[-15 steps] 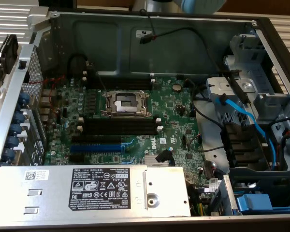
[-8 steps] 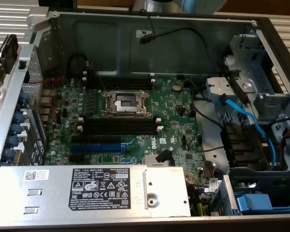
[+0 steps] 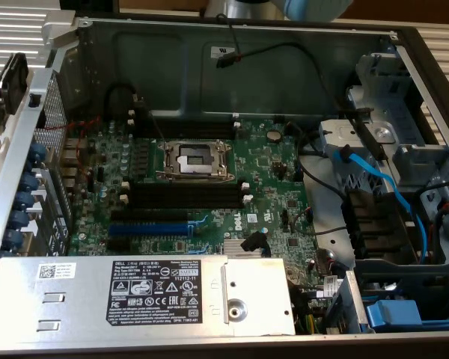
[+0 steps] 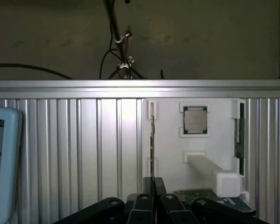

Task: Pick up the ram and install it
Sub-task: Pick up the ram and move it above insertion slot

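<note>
Your claw [image 4: 154, 186] is clenched, fingers pressed together, with the ram gripped between them. The ram [image 4: 152, 135] is on edge above a white holder [image 4: 170, 140], just beside a processor chip [image 4: 195, 120].

The exterior view holds one green motherboard [image 3: 269, 179], one square metal processor socket [image 3: 193, 161] at mid-frame, four long black memory slots [image 3: 183, 196], two above the socket and two below, and one blue expansion slot [image 3: 150, 229]. The wrist view holds one square silver processor chip [image 4: 195, 120] and one narrow green ram stick [image 4: 152, 135] on edge in one white plastic holder [image 4: 170, 140], and another in the claw.
</note>
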Controlling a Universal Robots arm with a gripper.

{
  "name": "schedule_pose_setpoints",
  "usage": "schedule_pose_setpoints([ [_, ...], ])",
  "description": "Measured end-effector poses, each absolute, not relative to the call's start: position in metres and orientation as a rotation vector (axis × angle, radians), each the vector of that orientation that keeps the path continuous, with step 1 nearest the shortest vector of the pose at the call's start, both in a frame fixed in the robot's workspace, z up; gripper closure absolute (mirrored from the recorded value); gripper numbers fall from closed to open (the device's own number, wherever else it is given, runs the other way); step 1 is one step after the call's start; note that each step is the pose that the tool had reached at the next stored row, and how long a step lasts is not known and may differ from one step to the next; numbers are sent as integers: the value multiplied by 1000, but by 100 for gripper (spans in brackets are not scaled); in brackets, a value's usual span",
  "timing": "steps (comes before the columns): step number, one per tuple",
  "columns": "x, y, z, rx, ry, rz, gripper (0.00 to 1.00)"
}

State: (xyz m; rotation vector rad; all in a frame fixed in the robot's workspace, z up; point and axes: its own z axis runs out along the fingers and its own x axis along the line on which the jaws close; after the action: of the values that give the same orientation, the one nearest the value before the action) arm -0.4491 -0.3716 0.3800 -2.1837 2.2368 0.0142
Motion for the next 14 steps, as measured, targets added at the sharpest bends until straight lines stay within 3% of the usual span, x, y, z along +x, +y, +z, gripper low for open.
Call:
schedule_pose_setpoints([
  [8, -438, -372, 382, -2190, 2243, 27, 88],
  [14, -427, -372, 388, -2212, 2266, 79, 88],
])
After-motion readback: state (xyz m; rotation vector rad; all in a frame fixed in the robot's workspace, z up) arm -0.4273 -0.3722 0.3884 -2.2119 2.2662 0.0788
